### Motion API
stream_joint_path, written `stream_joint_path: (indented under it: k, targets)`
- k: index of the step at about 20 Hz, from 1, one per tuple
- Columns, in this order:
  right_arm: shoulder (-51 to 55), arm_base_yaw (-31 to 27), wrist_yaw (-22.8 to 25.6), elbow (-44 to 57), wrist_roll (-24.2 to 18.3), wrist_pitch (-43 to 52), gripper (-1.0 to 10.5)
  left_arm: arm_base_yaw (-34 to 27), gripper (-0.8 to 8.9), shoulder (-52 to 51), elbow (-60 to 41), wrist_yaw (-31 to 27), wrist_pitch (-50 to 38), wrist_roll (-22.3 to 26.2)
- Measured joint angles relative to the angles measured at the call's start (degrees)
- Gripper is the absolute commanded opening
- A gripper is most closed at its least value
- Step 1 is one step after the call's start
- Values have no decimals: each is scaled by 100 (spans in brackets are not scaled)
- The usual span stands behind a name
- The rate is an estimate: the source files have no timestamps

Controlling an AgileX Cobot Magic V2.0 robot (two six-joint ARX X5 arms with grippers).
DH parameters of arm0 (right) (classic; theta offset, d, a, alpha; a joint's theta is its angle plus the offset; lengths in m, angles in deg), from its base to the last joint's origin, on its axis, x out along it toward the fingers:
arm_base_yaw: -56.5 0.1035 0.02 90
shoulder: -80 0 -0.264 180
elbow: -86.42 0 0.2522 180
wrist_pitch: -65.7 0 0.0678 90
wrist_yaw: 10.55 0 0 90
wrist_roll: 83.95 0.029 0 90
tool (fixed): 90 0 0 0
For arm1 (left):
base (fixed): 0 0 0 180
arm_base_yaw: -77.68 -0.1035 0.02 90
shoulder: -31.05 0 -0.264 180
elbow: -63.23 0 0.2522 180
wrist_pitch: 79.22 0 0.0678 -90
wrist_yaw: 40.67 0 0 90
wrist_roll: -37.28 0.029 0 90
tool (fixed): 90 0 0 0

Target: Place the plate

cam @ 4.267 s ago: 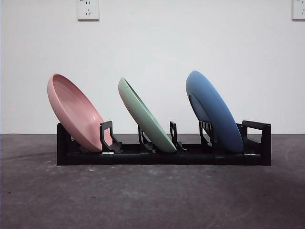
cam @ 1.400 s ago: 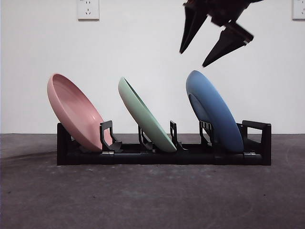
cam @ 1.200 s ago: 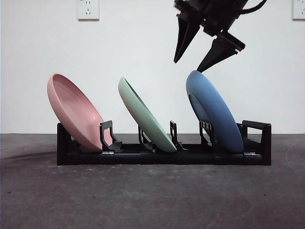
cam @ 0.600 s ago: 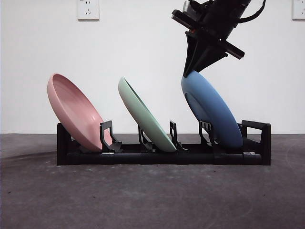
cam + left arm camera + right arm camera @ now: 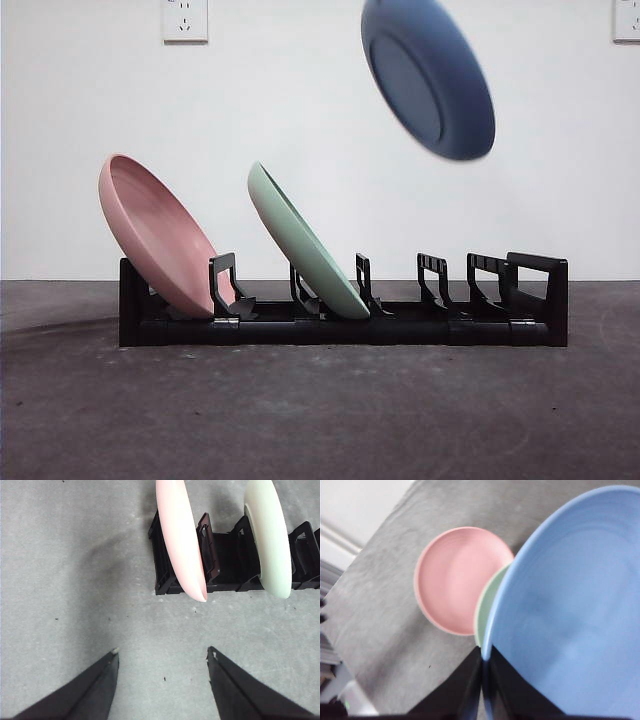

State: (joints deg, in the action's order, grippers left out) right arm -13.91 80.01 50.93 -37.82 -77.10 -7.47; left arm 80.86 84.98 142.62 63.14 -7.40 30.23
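A blue plate point(image 5: 428, 75) hangs tilted high in the air, above the right end of the black rack point(image 5: 340, 325). In the right wrist view my right gripper point(image 5: 485, 665) is shut on the rim of the blue plate point(image 5: 570, 620); the front view does not show this gripper. A pink plate point(image 5: 155, 235) and a green plate point(image 5: 305, 245) lean in the rack's left and middle slots. My left gripper point(image 5: 162, 655) is open over the table, in front of the rack's left end point(image 5: 165, 575), holding nothing.
The rack's right-hand dividers point(image 5: 480, 290) stand upright below the blue plate. The rack sits on a grey table point(image 5: 320, 410) against a white wall with a socket point(image 5: 185, 20) at each top corner.
The blue plate has come out of the rack's right slot and risen up and slightly left. The arm holding it has left the front view's top edge.
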Motion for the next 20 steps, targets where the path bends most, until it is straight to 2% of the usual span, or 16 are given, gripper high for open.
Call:
stream_joint_path:
  k: [2, 5, 11, 14, 17, 20]
  targets:
    - [247, 199, 74, 9, -223, -195, 8, 0, 282, 0, 0, 0, 0, 0]
    - [874, 601, 577, 365, -391, -39, 8, 0, 282, 0, 0, 0, 0, 0]
    - [2911, 1377, 1139, 2675, -551, 968, 8, 0, 282, 0, 0, 0, 0, 0]
    - [3792, 1764, 1735, 3659, -560, 1126, 8, 0, 282, 0, 0, 0, 2, 0]
    - [4577, 2184, 2592, 4614, -601, 1209, 8, 0, 282, 0, 0, 0, 0, 0]
    - [4940, 2533, 3038, 5493, -544, 1239, 8, 0, 282, 0, 0, 0, 0, 0]
